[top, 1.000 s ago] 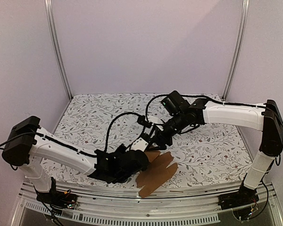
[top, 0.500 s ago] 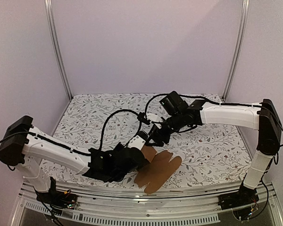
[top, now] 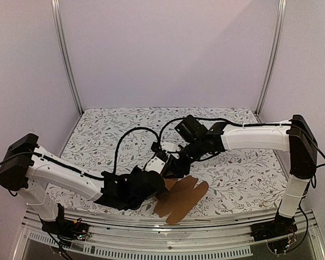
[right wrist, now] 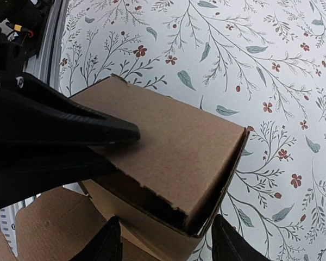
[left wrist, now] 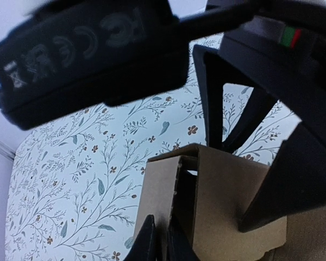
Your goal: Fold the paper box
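At the near edge of the floral table [top: 97, 135] the paper box [top: 180, 199] is seen, its flaps lying flat and one part raised. A raised wall is pinched by the left gripper [left wrist: 162, 243]. Beyond, the raised part is straddled by the spread right gripper [right wrist: 165, 244].

The box [right wrist: 168, 141] is plain matte brown all over. The table [top: 97, 130] is white, patterned with grey-green leafy sprigs and small red flowers. My left arm [top: 65, 176] and right arm [top: 254, 135] are white with black joints and black cables [top: 124, 141].
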You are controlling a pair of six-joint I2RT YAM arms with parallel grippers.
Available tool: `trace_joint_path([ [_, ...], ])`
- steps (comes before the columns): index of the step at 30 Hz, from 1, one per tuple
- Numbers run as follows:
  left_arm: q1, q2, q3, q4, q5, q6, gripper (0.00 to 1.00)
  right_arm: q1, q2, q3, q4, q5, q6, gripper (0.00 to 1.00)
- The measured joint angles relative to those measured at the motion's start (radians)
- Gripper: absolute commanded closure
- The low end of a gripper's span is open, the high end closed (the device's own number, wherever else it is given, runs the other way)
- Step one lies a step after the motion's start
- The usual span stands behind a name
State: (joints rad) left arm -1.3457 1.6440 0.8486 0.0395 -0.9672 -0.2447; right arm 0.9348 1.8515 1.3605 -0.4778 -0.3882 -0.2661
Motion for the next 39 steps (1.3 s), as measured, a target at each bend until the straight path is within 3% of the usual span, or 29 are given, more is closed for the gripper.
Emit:
trace_joint_path([
  [6,0.003,0.004,-0.005,0.027,0.002,-0.011,0.92,0.0,0.021,-0.001,0.046,0.064,0.04,0.49],
  [10,0.009,0.019,-0.005,0.039,-0.002,-0.011,0.92,0.0,0.035,-0.007,0.073,0.076,0.054,0.6],
  [13,0.011,0.025,-0.006,0.047,-0.009,-0.011,0.92,0.0,0.041,-0.015,0.096,0.092,0.077,0.74],
  [21,0.013,0.039,-0.005,0.054,-0.046,-0.015,0.91,0.0,0.042,-0.037,0.166,0.117,0.133,0.78],
  [24,0.014,0.04,-0.006,0.064,-0.049,-0.02,0.91,0.0,0.058,-0.037,0.205,0.117,0.147,0.87],
  [33,0.014,0.034,-0.012,0.08,-0.041,-0.023,0.65,0.0,0.102,-0.037,0.264,0.159,0.211,0.91],
  [39,0.005,-0.064,-0.014,0.084,0.027,0.018,0.52,0.0,0.102,-0.04,0.27,0.185,0.209,0.97],
])
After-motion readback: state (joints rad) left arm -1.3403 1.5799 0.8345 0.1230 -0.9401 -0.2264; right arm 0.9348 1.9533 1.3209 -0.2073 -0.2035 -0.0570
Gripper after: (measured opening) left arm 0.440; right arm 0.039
